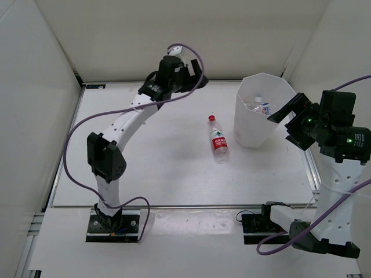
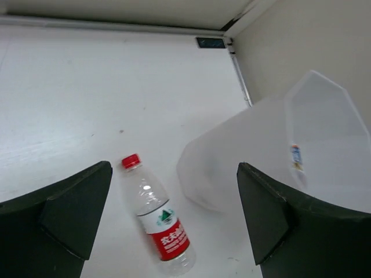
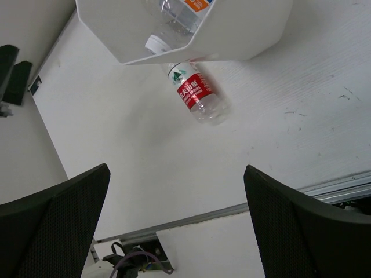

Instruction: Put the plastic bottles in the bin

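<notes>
Spread wide and empty, left gripper [image 2: 174, 168] at upper centre of top view, right gripper [image 3: 177, 169] equally wide, empty, at right edge, red-capped bottle [image 1: 218, 141] lying on table [image 1: 145, 162] mid-frame, just left of upright bin [image 1: 255, 130], more bottles [image 1: 259, 105] inside bin at upper right

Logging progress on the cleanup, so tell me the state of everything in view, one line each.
Red-capped bottle: lying on its side on the table, cap on.
Bin: upright, a labelled bottle inside.
Left pincer: open, empty.
Right pincer: open, empty.
</notes>
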Available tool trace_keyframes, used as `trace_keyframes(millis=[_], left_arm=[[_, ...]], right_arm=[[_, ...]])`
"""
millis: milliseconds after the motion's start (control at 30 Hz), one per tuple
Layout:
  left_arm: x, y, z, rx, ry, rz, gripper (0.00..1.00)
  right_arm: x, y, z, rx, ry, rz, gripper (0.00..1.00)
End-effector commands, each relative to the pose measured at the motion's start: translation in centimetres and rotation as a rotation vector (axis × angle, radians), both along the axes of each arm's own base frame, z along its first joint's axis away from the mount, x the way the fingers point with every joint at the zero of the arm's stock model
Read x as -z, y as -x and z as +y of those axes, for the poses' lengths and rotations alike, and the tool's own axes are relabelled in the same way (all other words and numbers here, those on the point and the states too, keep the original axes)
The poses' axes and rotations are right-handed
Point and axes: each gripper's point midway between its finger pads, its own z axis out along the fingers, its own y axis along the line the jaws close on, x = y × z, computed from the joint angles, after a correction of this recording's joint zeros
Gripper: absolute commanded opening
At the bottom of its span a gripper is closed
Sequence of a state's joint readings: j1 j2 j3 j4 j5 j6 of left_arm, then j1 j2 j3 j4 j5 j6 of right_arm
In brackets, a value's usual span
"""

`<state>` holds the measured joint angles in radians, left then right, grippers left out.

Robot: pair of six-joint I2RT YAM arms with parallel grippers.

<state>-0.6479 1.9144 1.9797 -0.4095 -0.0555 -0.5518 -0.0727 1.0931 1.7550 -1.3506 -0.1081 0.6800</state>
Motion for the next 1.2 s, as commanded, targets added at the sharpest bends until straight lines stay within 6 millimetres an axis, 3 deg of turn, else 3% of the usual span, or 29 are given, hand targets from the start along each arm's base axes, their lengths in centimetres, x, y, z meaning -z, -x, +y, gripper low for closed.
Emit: trace_keyframes(millis=[0,100,133,233,267,467,567,633,667,700,900,933,1067,1133,1167], left_arm=[[9.4,0.9,-0.2,0.162,0.087,0.366,1.00],[11.0,1.7,-2.4,0.326,0.128,0.437,1.00],[13.3,2.2,-3.4,0.398,0.133,0.495,1.00],[16.0,2.1,-4.1,0.425,0.132,0.550,1.00],[16.0,2.4,-4.5,0.434,0.130,0.551,1.00],[20.6,4.4,-6.0,0.466,0.126,0.681,1.00],[21.8,5.2,-6.8,0.476,0.117,0.712,1.00],[21.5,5.6,-7.6,0.500,0.121,0.707,1.00],[22.8,5.6,-7.6,0.490,0.118,0.737,1.00],[22.3,6.0,-8.2,0.509,0.123,0.730,1.00],[26.1,7.3,-9.1,0.525,0.150,0.871,1.00],[26.3,7.8,-9.2,0.546,0.165,0.903,0.90],[27.7,9.2,-8.9,0.580,0.175,0.972,0.74],[26.5,9.5,-8.7,0.590,0.175,0.952,0.63],[26.0,8.6,-8.0,0.563,0.169,0.922,0.55]], right_arm=[[-0.7,-0.4,0.1,-0.033,0.017,-0.056,1.00],[-0.3,-0.4,-0.1,-0.042,0.039,-0.047,1.00],[-0.3,-0.4,-0.3,-0.035,0.045,-0.047,1.00],[0.1,-0.4,-0.4,-0.049,0.060,-0.040,1.00],[0.5,-0.4,-0.5,-0.043,0.065,-0.027,1.00],[2.1,-0.3,-1.1,-0.019,0.085,0.019,1.00],[2.1,-0.3,-1.2,-0.025,0.092,0.018,1.00],[2.1,-0.3,-1.2,-0.025,0.092,0.018,1.00],[2.4,-0.3,-1.2,-0.025,0.091,0.027,1.00],[2.4,-0.3,-1.2,-0.025,0.091,0.027,1.00],[2.9,-0.3,-1.6,-0.017,0.112,0.041,1.00],[2.9,-0.3,-1.7,-0.011,0.118,0.042,1.00],[3.6,-0.2,-1.7,-0.012,0.116,0.063,1.00],[3.6,-0.2,-1.7,-0.012,0.116,0.063,1.00],[3.6,-0.2,-1.7,-0.012,0.116,0.063,1.00]])
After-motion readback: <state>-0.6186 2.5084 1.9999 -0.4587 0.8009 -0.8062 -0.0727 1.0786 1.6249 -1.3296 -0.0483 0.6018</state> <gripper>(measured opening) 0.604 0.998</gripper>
